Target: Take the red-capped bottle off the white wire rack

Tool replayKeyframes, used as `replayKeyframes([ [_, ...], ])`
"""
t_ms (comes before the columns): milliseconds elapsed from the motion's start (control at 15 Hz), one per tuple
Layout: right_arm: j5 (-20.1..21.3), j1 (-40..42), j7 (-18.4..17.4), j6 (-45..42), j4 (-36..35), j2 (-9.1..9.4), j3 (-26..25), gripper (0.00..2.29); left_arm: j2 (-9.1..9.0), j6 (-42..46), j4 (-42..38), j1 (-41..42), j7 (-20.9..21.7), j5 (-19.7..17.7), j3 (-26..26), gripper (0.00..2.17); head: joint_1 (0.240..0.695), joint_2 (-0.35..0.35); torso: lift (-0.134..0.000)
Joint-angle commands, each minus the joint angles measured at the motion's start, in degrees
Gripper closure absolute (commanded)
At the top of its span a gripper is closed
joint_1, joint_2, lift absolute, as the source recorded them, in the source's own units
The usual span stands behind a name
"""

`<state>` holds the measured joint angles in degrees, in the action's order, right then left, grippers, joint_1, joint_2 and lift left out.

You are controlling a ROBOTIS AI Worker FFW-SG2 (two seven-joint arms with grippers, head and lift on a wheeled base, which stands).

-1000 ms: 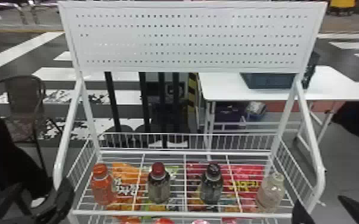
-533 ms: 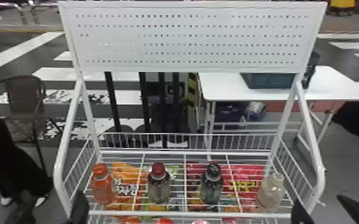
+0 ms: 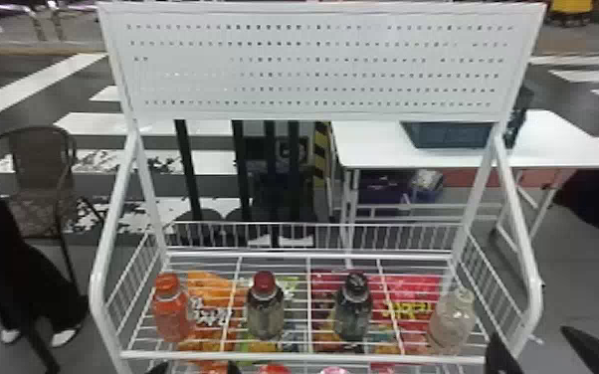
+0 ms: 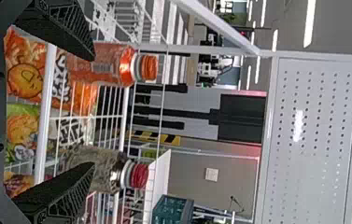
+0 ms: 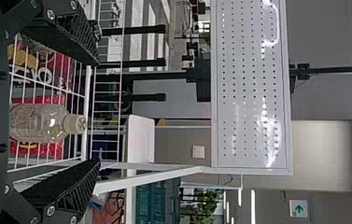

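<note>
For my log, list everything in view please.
Rack: one, white, centre
Orange-capped bottle: one, orange, rack's far left
Red-capped bottle: one, clear, second from left
Black-capped bottle: one, clear, third
Pale-capped bottle: one, clear, far right
Snack bags: several, orange, green, red, behind rack's wires
Posts: several, black, behind rack
Table: one, white, behind, right
Crate: one, dark teal, on table
Chair: one, brown, behind, left
Left tool: one, black, front left
Right tool: one, black, front right

1 crate sits on 1 white table.
</note>
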<state>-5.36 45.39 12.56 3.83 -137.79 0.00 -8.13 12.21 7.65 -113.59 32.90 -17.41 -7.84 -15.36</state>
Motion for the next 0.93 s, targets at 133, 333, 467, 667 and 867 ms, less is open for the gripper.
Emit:
replayKeyframes([
  [133, 0.09, -0.12, 0.00, 0.00, 0.33, 0.05, 0.05, 0.15, -0.34, 3.82, 9.52, -8.03, -3.95, 0.72, -8.11, 0.08, 0.499, 0.000, 0.000],
  [333, 0.18, -0.12, 0.00, 0.00, 0.33, 0.05, 0.14, 0.15, -3.07, 6.45, 17.61, -13.65, -5.18, 1.25, -10.74, 0.08, 0.499, 0.000, 0.000],
  [467, 0.27, -0.12, 0.00, 0.00, 0.16, 0.05, 0.22, 0.15, -4.83, 7.51, 23.32, -17.43, -5.70, 2.83, -11.36, 0.08, 0.499, 0.000, 0.000],
  [667, 0.44, -0.12, 0.00, 0.53, 0.16, 0.05, 0.22, 0.15, -6.06, 9.44, 30.09, -22.00, -6.06, 3.62, -11.45, 0.08, 0.499, 0.000, 0.000],
  [867, 0.44, 0.05, 0.00, 0.88, -0.20, 0.05, -0.04, 0.15, -6.32, 9.79, 33.43, -25.34, -6.67, 3.88, -12.15, 0.08, 0.499, 0.000, 0.000],
])
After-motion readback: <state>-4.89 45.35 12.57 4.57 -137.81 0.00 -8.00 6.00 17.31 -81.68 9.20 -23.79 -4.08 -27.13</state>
